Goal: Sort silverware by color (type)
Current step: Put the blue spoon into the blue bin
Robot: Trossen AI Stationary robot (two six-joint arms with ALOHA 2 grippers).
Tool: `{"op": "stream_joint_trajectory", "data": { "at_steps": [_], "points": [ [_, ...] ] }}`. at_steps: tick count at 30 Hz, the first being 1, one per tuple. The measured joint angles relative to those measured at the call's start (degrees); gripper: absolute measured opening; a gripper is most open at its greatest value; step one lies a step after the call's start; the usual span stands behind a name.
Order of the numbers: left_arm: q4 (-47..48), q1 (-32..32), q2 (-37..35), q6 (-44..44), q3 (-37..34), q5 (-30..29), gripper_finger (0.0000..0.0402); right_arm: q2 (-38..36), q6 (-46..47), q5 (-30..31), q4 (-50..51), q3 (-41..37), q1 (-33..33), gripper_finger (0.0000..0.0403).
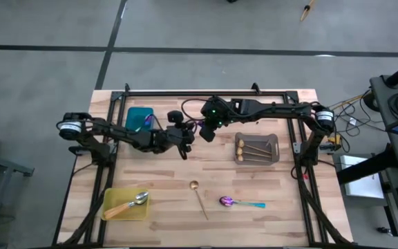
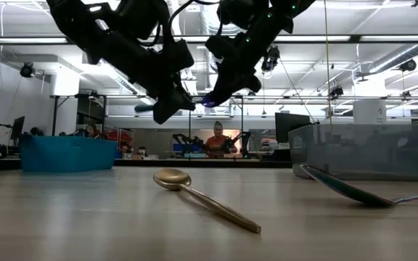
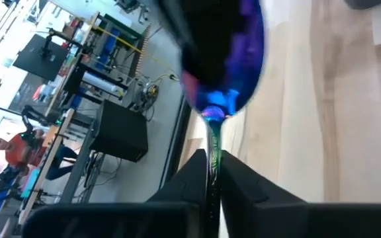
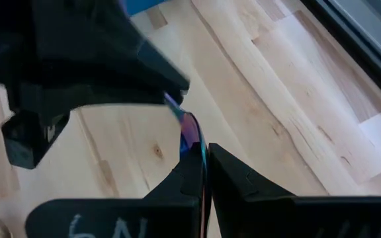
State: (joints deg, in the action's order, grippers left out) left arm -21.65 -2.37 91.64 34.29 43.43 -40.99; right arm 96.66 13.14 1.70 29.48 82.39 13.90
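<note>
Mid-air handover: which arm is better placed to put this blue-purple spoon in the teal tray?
Left. The left gripper and right gripper are both shut on the blue-purple spoon, but the teal tray sits beside the left arm; the right would likely have to reach across.

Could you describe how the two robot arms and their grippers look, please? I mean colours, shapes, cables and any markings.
Both arms are dark, nearly black, built from slim jointed segments. Each base joint carries a round silver-grey cap. The left gripper and the right gripper each end in two black, wedge-shaped fingers. A small green light glows on the right arm's wrist. Black cables loop near the wrists. White handwritten marks show on the right gripper's body.
</note>
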Motion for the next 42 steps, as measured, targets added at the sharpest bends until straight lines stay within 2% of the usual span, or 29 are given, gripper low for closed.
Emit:
{"op": "stream_joint_trajectory", "data": {
  "at_steps": [5, 11, 15, 22, 26, 30, 35, 42],
  "points": [
    [0.03, 0.06, 0.04, -0.19, -0.05, 0.0, 0.0007, -0.07, -0.29, -0.07, -0.12, 0.0, 0.01, 0.0009],
    [0.45, 0.06, 0.04, -4.7, -0.05, -0.26, 0.0003, -0.07, -0.4, 0.2, -1.36, 0.0, 0.03, 0.0016],
    [2.32, 0.06, -0.11, -9.81, -0.05, -0.32, 0.0002, -0.07, -0.72, 0.29, -1.5, -0.02, 0.01, 0.0047],
    [7.96, -0.01, -2.26, -19.61, -0.05, -0.63, 0.0002, -0.9, -2.95, 1.3, -2.04, -0.03, 0.7, 0.0128],
    [16.11, -0.01, -6.07, -26.25, 0.03, -0.54, 0.0001, -2.85, -6.02, 1.37, -2.2, 0.72, 2.04, 0.0164],
    [33.24, -0.01, -11.08, -34.77, 3.3, -0.44, 0.0001, -5.55, -9.05, 1.43, -1.84, 0.74, 3.57, 0.0185],
    [50.63, -0.25, -17.1, -43.45, 6.97, -0.11, 0.0001, -7.79, -11.63, 1.47, -1.96, 0.74, 4.96, 0.0193],
    [69.71, -2.79, -23.43, -54.55, 10.19, 6.0, 0.0, -8.93, -13.21, 1.41, -1.95, -1.05, 4.67, 0.0194]
  ]
}}
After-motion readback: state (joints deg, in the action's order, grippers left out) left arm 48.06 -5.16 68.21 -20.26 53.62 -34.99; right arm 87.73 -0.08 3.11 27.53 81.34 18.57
